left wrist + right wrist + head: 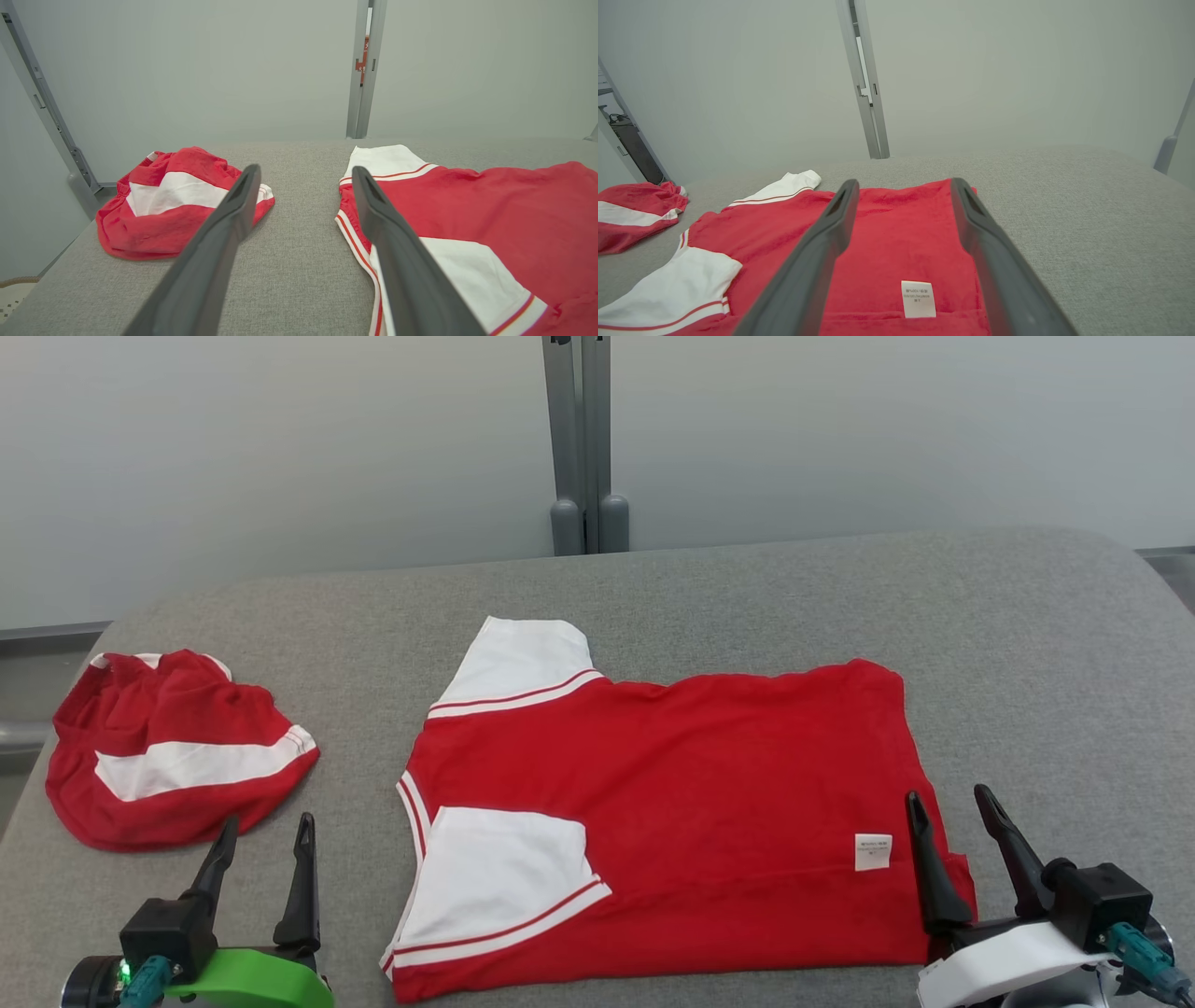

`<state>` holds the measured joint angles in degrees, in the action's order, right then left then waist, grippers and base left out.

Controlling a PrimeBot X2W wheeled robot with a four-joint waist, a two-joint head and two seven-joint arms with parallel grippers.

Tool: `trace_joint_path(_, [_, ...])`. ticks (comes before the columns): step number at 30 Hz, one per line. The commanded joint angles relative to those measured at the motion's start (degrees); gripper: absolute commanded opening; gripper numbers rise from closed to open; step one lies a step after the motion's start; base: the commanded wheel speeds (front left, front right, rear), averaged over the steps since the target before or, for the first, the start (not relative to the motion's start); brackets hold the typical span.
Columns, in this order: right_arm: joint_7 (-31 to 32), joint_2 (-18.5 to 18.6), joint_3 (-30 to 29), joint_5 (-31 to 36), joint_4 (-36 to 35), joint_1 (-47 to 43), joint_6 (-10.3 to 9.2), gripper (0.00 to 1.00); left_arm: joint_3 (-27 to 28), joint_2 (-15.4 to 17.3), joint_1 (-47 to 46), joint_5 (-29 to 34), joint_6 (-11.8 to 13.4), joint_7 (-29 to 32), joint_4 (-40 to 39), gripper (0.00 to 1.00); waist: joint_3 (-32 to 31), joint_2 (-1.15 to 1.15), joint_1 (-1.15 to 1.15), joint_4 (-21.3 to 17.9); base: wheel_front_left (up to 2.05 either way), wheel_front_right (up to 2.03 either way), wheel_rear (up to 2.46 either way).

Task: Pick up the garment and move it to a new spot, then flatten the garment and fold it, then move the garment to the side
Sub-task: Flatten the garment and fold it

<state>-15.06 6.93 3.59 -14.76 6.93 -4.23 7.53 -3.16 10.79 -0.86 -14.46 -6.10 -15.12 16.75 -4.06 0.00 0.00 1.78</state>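
Left claw [268,821] spread wide, empty, right claw [948,793] spread wide over red garment [700,775] edge, holding nothing

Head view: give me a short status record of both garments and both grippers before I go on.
shirt: red, spread flat on the table
sleeves: far sleeve sticks out, near sleeve lies on the body
label: showing, near the right gripper
second garment: crumpled, left of the shirt, apart from it
left gripper: open, empty, over bare table between the garments
right gripper: open, empty, at the shirt's near right corner; contact unclear
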Motion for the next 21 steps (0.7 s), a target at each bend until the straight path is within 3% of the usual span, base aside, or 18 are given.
trace_joint_path(1, [-0.14,0.07,-0.15,0.41,-0.03,-0.51,-0.09,1.00,0.11,-0.14,0.69,-0.28,-0.37,-0.02,-0.04,1.00,-0.08,0.00,0.00,0.01,0.00,0.00,0.00])
trace_joint_path(21, [-0.15,0.27,0.08,1.11,2.67,-0.57,-0.09,1.00,1.63,-1.19,1.34,0.69,-0.93,-0.02,0.67,1.00,-0.99,0.00,0.00,0.58,0.00,0.00,0.00])
